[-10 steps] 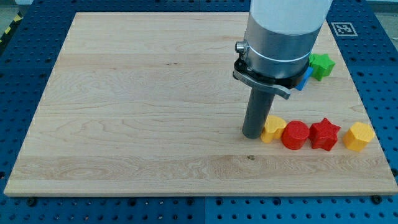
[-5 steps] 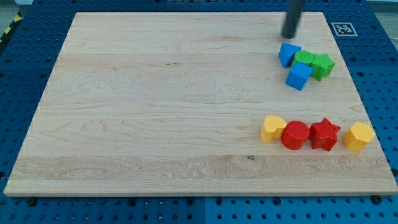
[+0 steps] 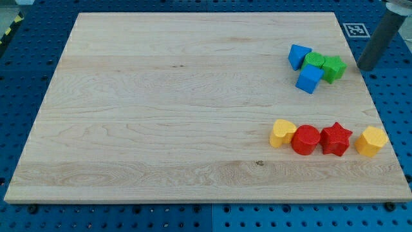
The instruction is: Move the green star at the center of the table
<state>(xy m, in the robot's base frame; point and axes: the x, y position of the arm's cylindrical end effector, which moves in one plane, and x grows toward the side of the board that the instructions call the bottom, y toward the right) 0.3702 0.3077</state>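
Note:
The green star [image 3: 334, 67] lies near the board's right edge at the view's upper right. It touches a green round block [image 3: 315, 60] on its left. Two blue blocks sit beside them, one at the upper left [image 3: 299, 56] and one below [image 3: 309, 78]. My tip [image 3: 365, 67] is the lower end of the dark rod, just right of the green star and a little apart from it, at the board's right edge.
A row of blocks lies at the lower right: a yellow heart [image 3: 282, 133], a red cylinder [image 3: 306, 140], a red star [image 3: 336, 138] and a yellow hexagon [image 3: 371, 141]. The wooden board [image 3: 161, 103] sits on a blue perforated table. A marker tag [image 3: 353, 29] lies at the upper right.
My rod has moved from beside the yellow heart up past the blue and green cluster, then right and down to the star's right side. The blocks have not moved.

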